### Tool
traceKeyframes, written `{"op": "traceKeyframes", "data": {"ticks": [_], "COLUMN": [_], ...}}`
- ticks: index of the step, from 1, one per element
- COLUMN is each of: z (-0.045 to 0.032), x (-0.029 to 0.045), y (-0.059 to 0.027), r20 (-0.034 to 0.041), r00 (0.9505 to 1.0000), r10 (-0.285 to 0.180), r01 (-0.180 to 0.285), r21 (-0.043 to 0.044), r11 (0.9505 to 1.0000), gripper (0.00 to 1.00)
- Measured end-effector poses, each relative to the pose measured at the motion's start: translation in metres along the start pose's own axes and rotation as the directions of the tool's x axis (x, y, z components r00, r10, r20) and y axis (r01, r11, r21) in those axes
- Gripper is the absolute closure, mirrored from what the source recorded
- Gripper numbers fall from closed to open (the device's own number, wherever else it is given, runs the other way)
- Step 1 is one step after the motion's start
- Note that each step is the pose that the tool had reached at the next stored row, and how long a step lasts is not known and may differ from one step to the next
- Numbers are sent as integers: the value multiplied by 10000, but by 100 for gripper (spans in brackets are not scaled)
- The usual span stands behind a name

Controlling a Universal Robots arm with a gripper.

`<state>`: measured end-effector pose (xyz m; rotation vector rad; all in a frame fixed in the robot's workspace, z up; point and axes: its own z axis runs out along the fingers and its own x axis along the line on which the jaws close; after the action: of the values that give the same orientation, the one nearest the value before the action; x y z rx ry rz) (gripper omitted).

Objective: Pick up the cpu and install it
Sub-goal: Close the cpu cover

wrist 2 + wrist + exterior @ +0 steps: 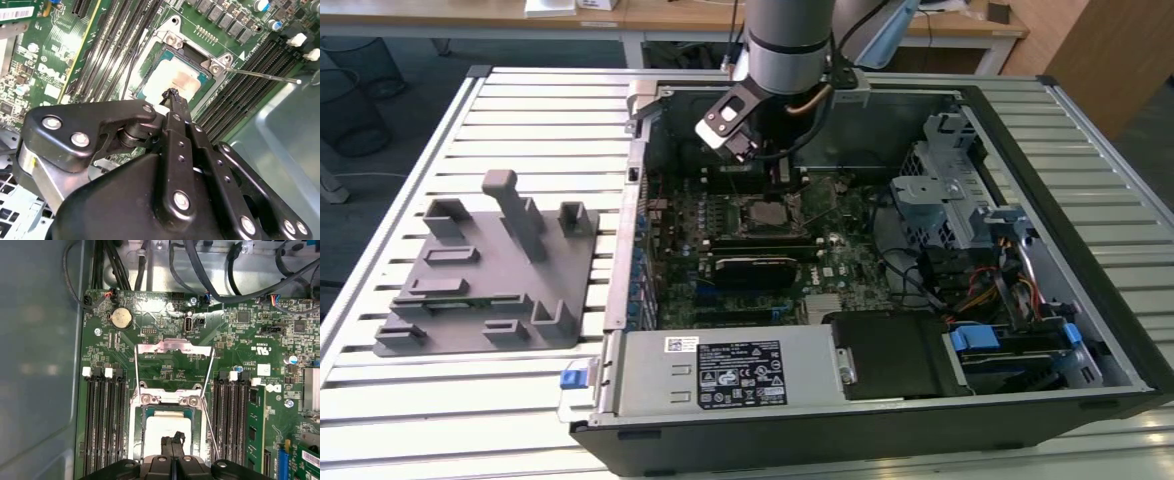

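Note:
The cpu (167, 424) is a pale silver square that lies flat inside the motherboard socket (171, 399). The socket's load plate (173, 348) is flipped up and its thin lever (209, 412) stands free. My gripper (173, 439) hovers just over the cpu's top, black fingers pressed together with nothing between them. The second wrist view shows the same: the gripper (172, 94) tip is above the cpu (172, 80). In the exterior view my arm (787, 45) reaches down into the open computer case above the socket (765, 212).
Memory slots (102, 425) flank the socket on both sides. Cables (210, 270) hang along the case wall beyond the board. A drive cage (947, 190) and power supply (720, 370) fill the case. A grey plastic tray with upright posts (487, 270) lies on the slatted table at the exterior view's left.

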<state>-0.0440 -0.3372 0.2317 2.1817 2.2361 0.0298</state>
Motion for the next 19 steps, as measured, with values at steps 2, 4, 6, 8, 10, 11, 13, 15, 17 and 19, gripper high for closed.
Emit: {"op": "traceKeyframes", "data": {"ticks": [2, 4, 6, 8, 10, 11, 13, 15, 17, 19], "z": [-58, -118, -187, -219, -220, -219, -219, -219, -218, -216], "x": [0, 0, 0, 0, -12, -24, -53, -80, -85, -87], "y": [2, 3, 5, 6, 5, 5, 4, 5, 26, 92], "r20": [-2, 0, -1, -1, 1, 4, 10, 13, 14, 14], "r00": [10000, 10000, 10000, 10000, 10000, 10000, 10000, 10000, 10000, 10000], "r10": [0, 1, 2, 6, 9, 13, 25, 32, 32, 34], "r01": [0, -1, -2, -6, -9, -13, -25, -32, -32, -34], "r21": [-1, 0, 0, -1, 0, 0, 1, 0, 4, 19], "r11": [10000, 10000, 10000, 10000, 10000, 10000, 10000, 10000, 10000, 10000], "gripper": [89, 89, 89, 89, 89, 89, 89, 89, 89, 89]}}
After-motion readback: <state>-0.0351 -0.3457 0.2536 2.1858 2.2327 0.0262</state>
